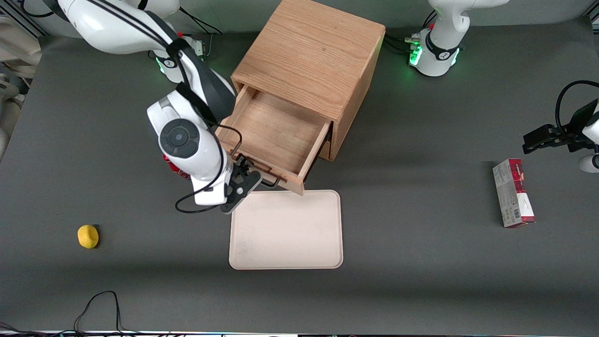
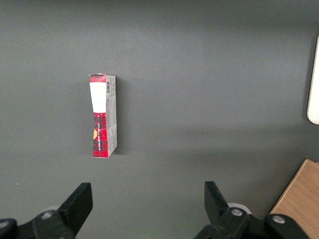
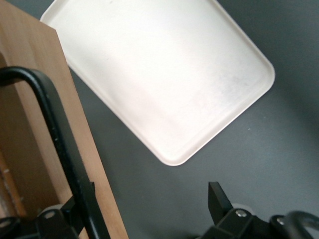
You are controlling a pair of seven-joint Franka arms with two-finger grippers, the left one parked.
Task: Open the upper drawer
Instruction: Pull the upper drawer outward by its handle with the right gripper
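Observation:
The upper drawer (image 1: 276, 131) of the oak cabinet (image 1: 313, 61) stands pulled far out, showing its plain wooden interior. Its black wire handle (image 1: 270, 183) runs along the drawer front, just above the tray's edge. My right gripper (image 1: 243, 180) is at the handle's end toward the working arm, right against the drawer front. In the right wrist view the gripper (image 3: 148, 199) is open: the handle bar (image 3: 55, 129) crosses in front of one finger (image 3: 82, 199), and the gap between the fingers shows table, the tray's corner and some of the drawer front. The drawer front (image 3: 30, 99) shows beside the bar. The lower drawer is hidden under the upper one.
A cream tray (image 1: 286, 234) lies on the table in front of the open drawer, also in the right wrist view (image 3: 164, 74). A yellow lump (image 1: 88, 236) lies toward the working arm's end. A red and white box (image 1: 512, 192) lies toward the parked arm's end.

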